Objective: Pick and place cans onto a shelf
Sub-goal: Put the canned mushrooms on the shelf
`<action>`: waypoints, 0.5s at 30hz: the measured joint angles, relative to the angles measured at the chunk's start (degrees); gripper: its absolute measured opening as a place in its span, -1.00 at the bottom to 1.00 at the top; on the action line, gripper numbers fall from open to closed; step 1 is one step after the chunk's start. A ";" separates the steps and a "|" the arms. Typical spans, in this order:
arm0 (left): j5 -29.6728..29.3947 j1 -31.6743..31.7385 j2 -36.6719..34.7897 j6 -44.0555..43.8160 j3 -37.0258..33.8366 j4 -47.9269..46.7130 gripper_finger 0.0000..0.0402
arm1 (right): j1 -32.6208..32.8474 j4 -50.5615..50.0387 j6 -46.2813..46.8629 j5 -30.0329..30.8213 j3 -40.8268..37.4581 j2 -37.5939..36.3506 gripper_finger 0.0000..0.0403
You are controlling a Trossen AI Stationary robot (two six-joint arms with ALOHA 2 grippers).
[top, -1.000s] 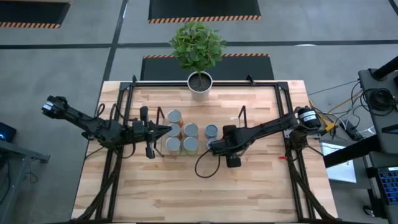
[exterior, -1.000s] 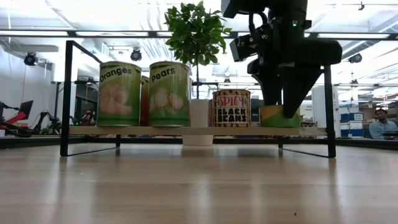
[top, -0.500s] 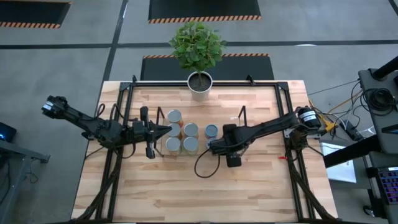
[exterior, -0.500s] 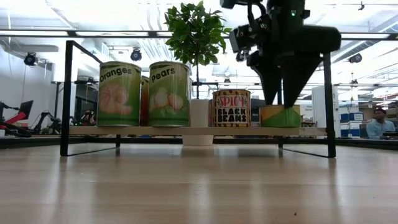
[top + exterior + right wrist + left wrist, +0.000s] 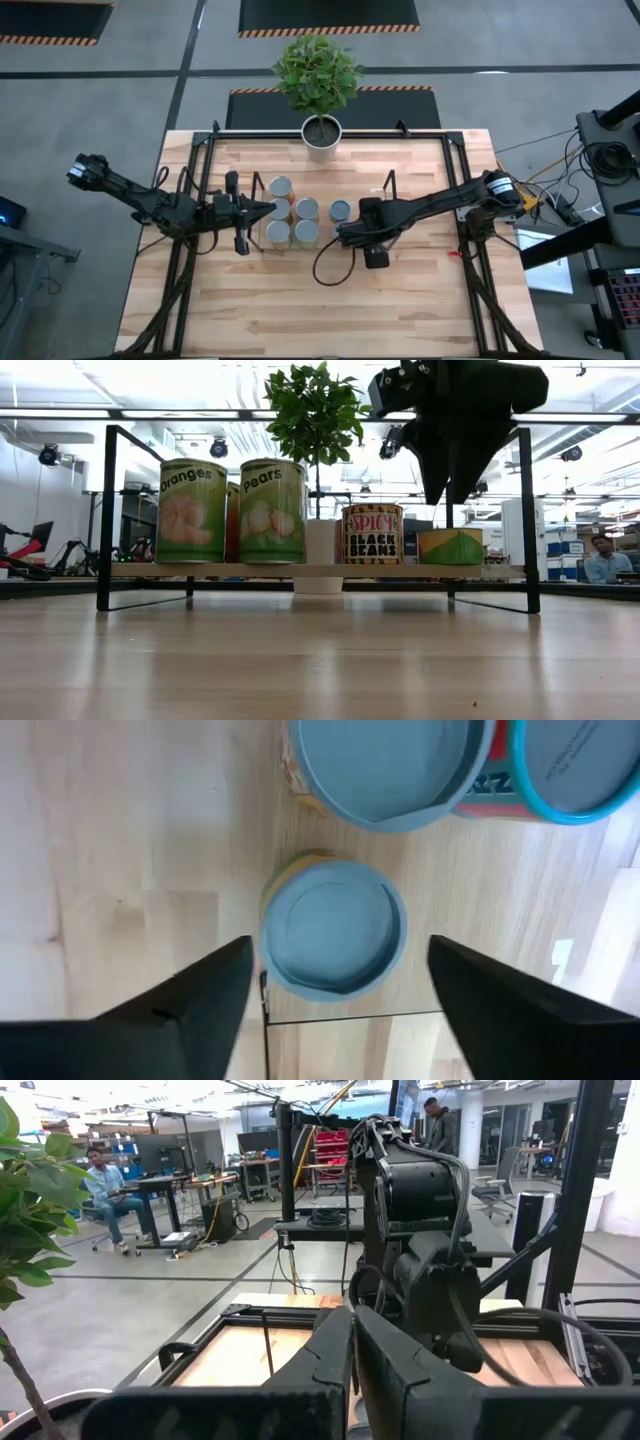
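Dark and two-fingered, the right claw (image 5: 340, 990) hangs spread apart above a short green-and-yellow can with a round silver-grey top (image 5: 333, 926). The can stands upright directly under the claw, its long axis vertical and its top facing up into the gap, with neither of the fingers (image 5: 195, 1005) touching it. In the level view the right claw (image 5: 447, 490) sits clear above that short can (image 5: 450, 546), which rests on the light wood board of the low shelf with thin black wire end frames (image 5: 310, 571).

Beside the short can, away from the claw, stands a "Spicy Black Beans" can (image 5: 372, 534). Farther along are a green "Pears" can (image 5: 272, 511) and a green "Oranges" can (image 5: 192, 511), with a reddish can partly hidden between and behind them. All stand upright.

From overhead, six round can tops show on the shelf: the one by the right claw (image 5: 341, 210), two in the middle (image 5: 306, 209), (image 5: 306, 232), and three farther off (image 5: 280, 187), (image 5: 277, 233).

Beyond those, across the shelf from the right claw, the left claw (image 5: 268, 209) waits with its fingers (image 5: 330, 1350) pressed together and holding nothing.

A white pot with a leafy green plant (image 5: 321, 133) stands at the far edge of the light wood bench (image 5: 330, 310).
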 joint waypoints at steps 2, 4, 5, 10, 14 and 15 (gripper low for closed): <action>0.00 0.00 0.00 -0.01 0.00 0.00 -1.00 | 0.02 0.08 0.79 0.00 0.00 -0.39 0.33; 0.00 0.00 0.00 0.00 0.00 0.00 -1.00 | 0.00 0.02 2.28 0.02 -0.01 -0.46 0.15; 0.00 -0.02 0.00 0.00 0.00 0.00 -1.00 | 0.00 0.06 3.21 0.04 -0.04 -0.43 0.05; 0.00 0.00 0.02 0.01 0.00 0.02 -1.00 | 0.26 0.81 4.38 0.46 -1.45 -0.05 -0.59; 0.00 -0.01 0.02 0.01 0.00 0.02 -1.00 | 0.26 2.32 3.29 0.48 -3.31 -0.03 -0.90; 0.00 -0.02 0.02 0.01 0.00 0.02 -1.00 | 0.26 3.14 3.26 0.50 -3.70 -0.03 -0.91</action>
